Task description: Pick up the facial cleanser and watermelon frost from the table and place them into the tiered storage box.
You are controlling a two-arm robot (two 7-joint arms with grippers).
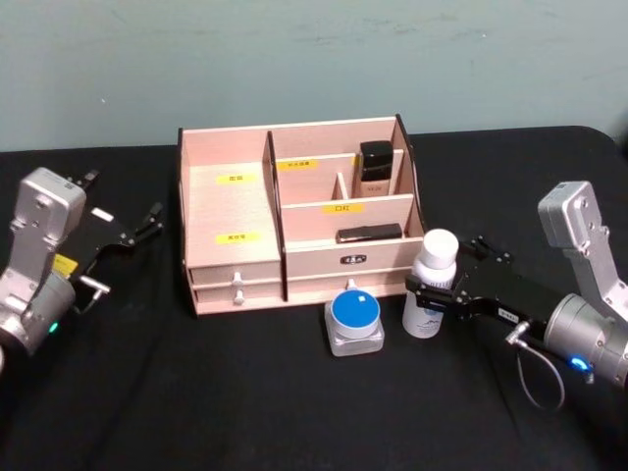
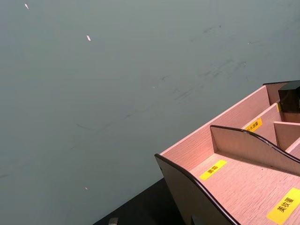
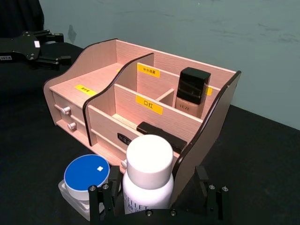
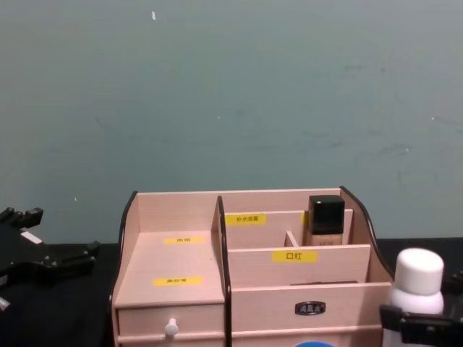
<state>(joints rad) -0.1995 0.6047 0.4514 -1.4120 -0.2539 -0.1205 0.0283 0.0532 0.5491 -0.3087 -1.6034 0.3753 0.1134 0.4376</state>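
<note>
Straddling the facial cleanser (image 3: 149, 164), the right gripper (image 3: 157, 201) holds its fingers spread, one on each side of the white bottle's upper body. A gap shows on at least one side, so the bottle does not look clamped yet. It stands upright on the black table (image 1: 245, 392), long axis vertical and white cap up, just in front of the right front corner of the tiered storage box (image 1: 228, 206). Just beside it, toward the robot's left, sits the watermelon frost (image 1: 354, 316), taken here to be the blue-lidded jar, close before the drawers.

The coming move probably turns on this: the bottle lies squarely between the fingers, so closing should need no sideways shift, and the lift must then clear the dark-edged side wall just behind. Beyond that wall, the box's wide left tier lies bare. Well off to the left, the left gripper (image 1: 137, 231) hovers with its fingers apart, farther from both items.
</note>
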